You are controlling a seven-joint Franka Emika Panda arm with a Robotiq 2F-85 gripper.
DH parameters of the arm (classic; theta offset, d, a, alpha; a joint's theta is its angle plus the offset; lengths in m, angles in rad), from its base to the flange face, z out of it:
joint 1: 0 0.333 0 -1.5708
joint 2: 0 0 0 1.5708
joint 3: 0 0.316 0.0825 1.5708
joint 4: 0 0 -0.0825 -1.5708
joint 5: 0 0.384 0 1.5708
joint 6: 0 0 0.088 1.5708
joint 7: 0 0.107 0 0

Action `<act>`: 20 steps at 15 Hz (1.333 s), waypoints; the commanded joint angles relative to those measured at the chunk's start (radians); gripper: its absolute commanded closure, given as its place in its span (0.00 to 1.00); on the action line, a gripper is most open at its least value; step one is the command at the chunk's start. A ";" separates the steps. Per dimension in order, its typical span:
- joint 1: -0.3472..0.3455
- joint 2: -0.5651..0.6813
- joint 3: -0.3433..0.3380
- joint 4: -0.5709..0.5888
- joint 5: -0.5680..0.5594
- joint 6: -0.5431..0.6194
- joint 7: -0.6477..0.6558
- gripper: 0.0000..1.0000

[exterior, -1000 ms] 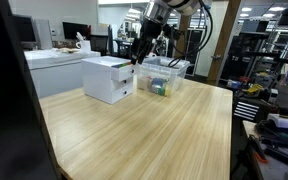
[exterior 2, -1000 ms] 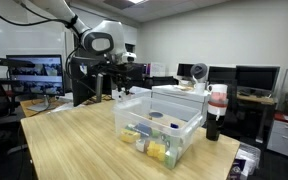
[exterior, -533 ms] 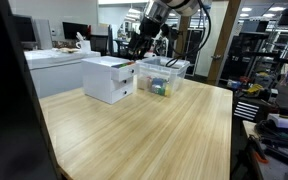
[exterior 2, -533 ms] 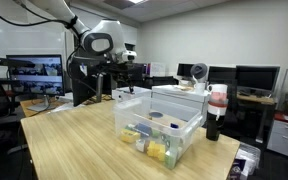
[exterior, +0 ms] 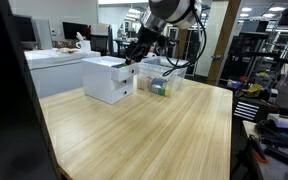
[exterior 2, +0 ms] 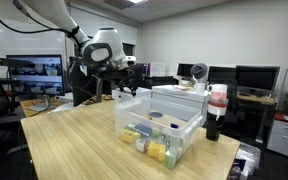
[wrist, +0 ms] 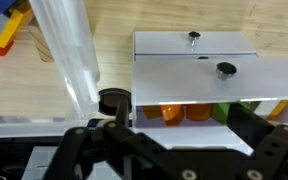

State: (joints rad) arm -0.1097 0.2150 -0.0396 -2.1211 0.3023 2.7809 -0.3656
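Two jaws of mine spread wide, nothing held, hanging over the white drawer unit [exterior: 109,78] near the table's [exterior: 144,130] far edge, an open drawer [wrist: 199,112] showing orange and green things, clear bin [exterior: 162,78] just beside it, small black cap [wrist: 112,100] between.

In an exterior view, placed a little above a near corner of the bench [exterior: 134,130], facing along its length toward the far end, well back from the white drawer box [exterior: 109,78] and the clear bin [exterior: 162,78] standing there.

In an exterior view, set above the bench by the opposite end, near the clear bin [exterior 2: 159,125], facing back across the top toward the arm [exterior 2: 99,50].

From the wrist, aimed straight down past the spread pincer [wrist: 181,130], very near, onto the white drawer box [wrist: 199,60] and a wall of the clear bin [wrist: 69,50].

Shared by all three: white drawer box and clear bin. Shared by both exterior views besides: arm and bench top.
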 commanded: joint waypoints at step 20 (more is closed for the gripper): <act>-0.029 0.045 -0.022 0.220 -0.071 -0.682 0.099 0.00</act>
State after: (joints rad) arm -0.1173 0.2241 -0.0676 -1.9720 0.2324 2.2582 -0.2652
